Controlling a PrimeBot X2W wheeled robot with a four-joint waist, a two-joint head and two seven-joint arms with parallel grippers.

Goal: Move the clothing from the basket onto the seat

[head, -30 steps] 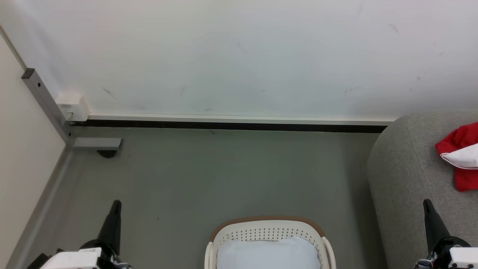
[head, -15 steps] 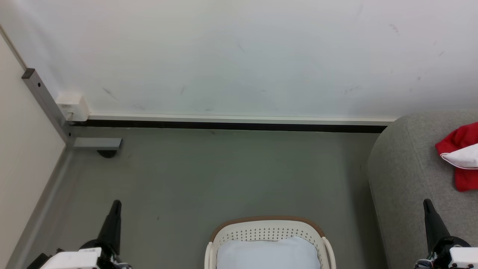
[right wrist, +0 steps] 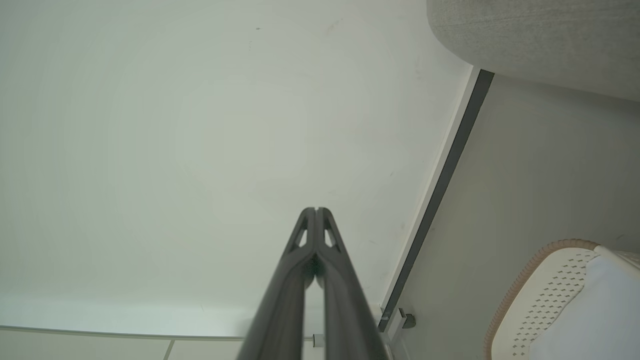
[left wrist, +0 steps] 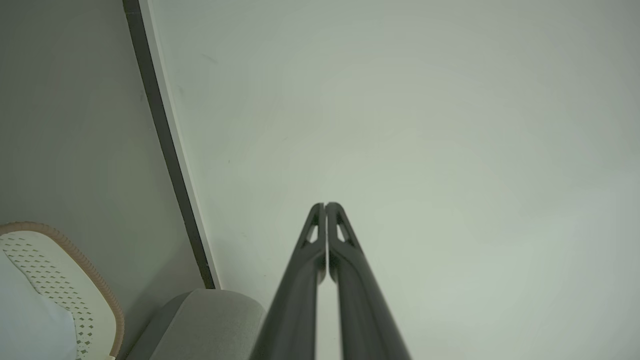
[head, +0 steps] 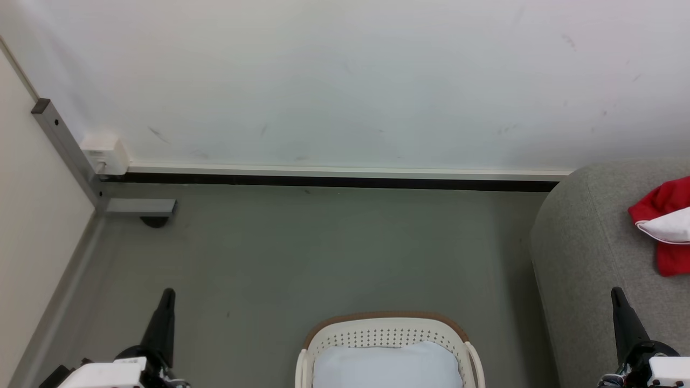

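Nothing has moved: the left gripper (left wrist: pixel 325 204) and right gripper (right wrist: pixel 316 209) idle, jaws clenched empty; with the red garment (head: pixel 664 226) on the sofa (head: pixel 587 242), the task looks done, so next check the basket (head: pixel 385 319) beneath its pale pad (head: pixel 388 366).

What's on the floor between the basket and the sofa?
Nothing. There is just a narrow strip of bare grey floor between the basket and the sofa. The head view shows it.

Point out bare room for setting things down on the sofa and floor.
Bare: the sofa between its rounded edge and the clothing; the floor between wall and basket. Crowded: the basket, holding a pad.
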